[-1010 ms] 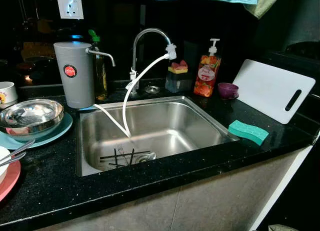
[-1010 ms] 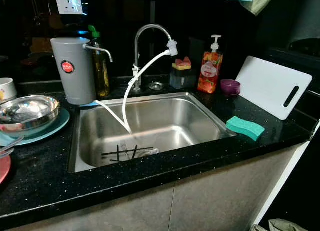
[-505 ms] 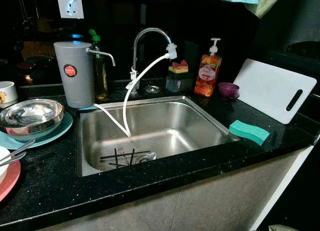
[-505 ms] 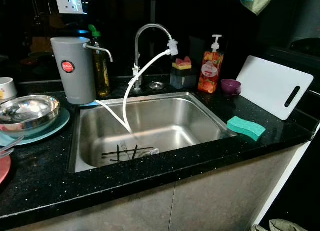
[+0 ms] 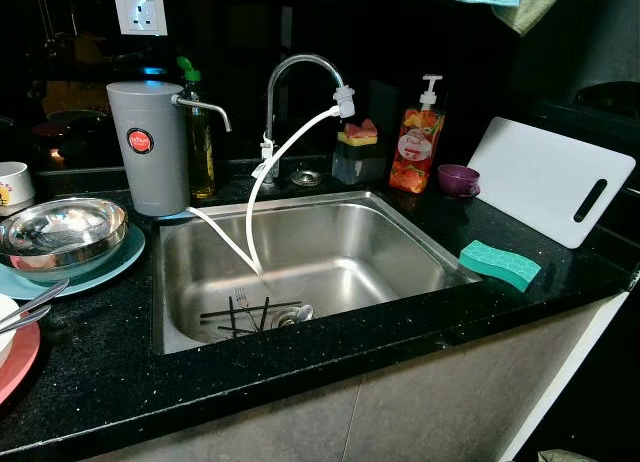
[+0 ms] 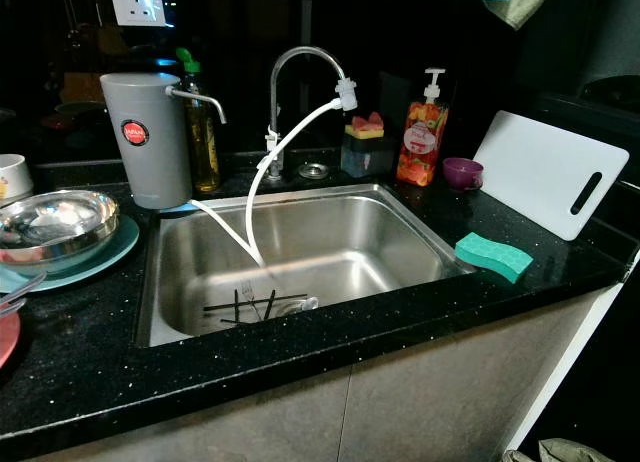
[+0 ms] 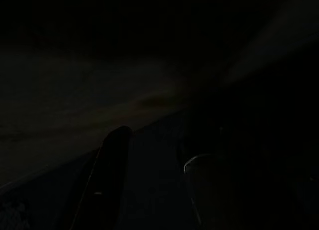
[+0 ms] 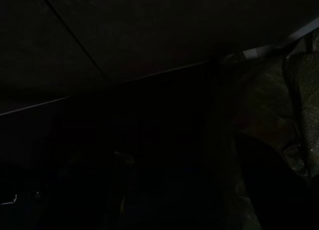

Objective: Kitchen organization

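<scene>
**Surveying the sink area before any sorting begins**

Facing a steel sink set into a black speckled table, with both arms hanging idle in shade. Left end effector: two dark fingers faintly made out with a gap between them, so apparently apart and holding nothing. Right end effector: wrist view too dark to tell its state.

Lying in the basin near the drain: a few dark utensils and a spoon, crossed by a white hose running down from the curved tap. Standing behind the basin: grey water filter, oil bottle, sponge holder, soap dispenser, small purple cup. Resting right of the sink: green sponge flat on the table, white cutting board leaning against the wall. Stacked left of the sink: steel bowl on a teal plate, and a red plate at the edge, carrying cutlery.

Judged progress: nothing visibly gathered or put away; dishes, basin utensils and sponge all left to handle, hence an early stage.
</scene>
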`<state>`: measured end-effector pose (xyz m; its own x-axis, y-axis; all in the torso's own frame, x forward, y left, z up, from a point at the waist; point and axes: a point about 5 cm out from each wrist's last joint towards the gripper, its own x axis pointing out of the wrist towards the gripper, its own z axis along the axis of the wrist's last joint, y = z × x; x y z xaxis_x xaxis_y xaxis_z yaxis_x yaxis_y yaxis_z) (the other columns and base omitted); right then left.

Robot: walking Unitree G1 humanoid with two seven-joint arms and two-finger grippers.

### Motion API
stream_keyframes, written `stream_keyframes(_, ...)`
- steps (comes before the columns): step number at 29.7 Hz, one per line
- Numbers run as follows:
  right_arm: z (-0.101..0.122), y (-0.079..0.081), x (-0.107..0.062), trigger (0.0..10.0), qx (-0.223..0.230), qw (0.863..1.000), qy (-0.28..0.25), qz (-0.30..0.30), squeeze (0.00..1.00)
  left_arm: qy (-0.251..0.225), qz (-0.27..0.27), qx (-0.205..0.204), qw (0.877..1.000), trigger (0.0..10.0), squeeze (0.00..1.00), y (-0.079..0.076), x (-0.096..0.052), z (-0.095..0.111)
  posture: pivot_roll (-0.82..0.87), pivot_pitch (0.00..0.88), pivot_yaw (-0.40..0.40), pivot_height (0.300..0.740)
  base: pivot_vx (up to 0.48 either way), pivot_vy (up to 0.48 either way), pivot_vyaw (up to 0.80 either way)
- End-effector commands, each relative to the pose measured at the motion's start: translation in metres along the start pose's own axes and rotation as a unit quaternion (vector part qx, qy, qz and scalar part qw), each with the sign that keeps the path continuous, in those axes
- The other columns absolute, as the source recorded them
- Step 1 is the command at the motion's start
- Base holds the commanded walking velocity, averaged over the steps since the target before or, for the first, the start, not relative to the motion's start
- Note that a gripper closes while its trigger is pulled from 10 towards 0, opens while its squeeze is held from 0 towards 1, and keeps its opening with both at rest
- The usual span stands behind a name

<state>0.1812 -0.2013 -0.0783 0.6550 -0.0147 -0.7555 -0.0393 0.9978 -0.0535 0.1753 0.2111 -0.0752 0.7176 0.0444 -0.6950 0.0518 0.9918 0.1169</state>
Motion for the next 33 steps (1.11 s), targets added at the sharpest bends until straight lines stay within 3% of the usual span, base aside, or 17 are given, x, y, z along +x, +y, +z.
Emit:
stream_keyframes(1,-0.0037,-0.0023,-0.0009,10.0,-0.003,1.000,0.009,-0.004,0.00,0.008,-0.007,0.004,1.000,10.0,0.00,-0.0029,-0.0002,-0.0026,0.04,0.016,-0.075,0.740,0.000,0.000,0.00)
stream_keyframes(33,-0.0031,-0.0037,-0.0009,10.0,-0.008,1.000,0.009,-0.004,0.00,0.009,-0.008,0.005,1.000,10.0,0.00,-0.0036,-0.0004,-0.0035,0.04,0.008,-0.079,0.740,0.000,0.000,0.00)
